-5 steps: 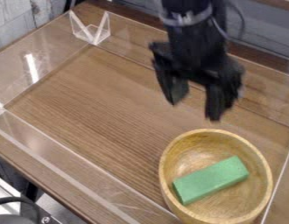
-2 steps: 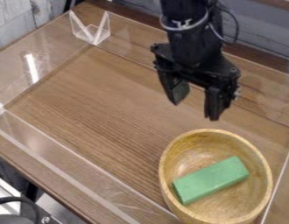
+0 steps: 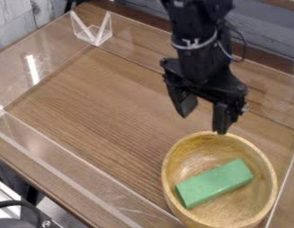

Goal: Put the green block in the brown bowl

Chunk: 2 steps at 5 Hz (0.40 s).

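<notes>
The green block [image 3: 215,186] lies flat inside the brown bowl [image 3: 175,158], a tan wooden bowl at the lower right of the table. My black gripper [image 3: 204,116] hangs just above the bowl's far rim, pointing steeply down. Its two fingers stand apart, open, with nothing between them. The block rests apart from the fingers, nearer the camera.
A wood-grain tabletop [image 3: 102,98] is enclosed by clear plastic walls [image 3: 43,151]. A small clear stand [image 3: 93,28] sits at the far left corner. The bowl reaches close to the table's right and front edges.
The open gripper has sunk toward the bowl's far rim and shifted slightly right. The block and bowl have not moved.
</notes>
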### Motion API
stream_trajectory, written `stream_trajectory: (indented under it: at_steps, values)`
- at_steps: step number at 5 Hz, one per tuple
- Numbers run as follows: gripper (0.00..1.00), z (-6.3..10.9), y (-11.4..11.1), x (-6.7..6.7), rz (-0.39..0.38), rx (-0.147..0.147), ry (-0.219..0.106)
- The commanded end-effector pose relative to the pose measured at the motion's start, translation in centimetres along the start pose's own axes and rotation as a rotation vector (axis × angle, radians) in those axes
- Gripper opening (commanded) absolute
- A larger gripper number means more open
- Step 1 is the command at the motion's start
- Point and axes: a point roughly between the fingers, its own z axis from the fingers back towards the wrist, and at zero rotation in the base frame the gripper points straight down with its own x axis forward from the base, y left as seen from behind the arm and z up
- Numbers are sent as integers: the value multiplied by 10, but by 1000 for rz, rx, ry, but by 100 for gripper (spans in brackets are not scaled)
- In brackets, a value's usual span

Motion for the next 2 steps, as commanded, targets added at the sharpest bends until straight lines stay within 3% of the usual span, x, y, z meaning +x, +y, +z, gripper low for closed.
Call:
stream_trajectory:
  at_steps: [1,2]
  values:
    - [100,-3,-4,8,-22,0,-34]
    - [100,-16,-7,8,-34,1,-37]
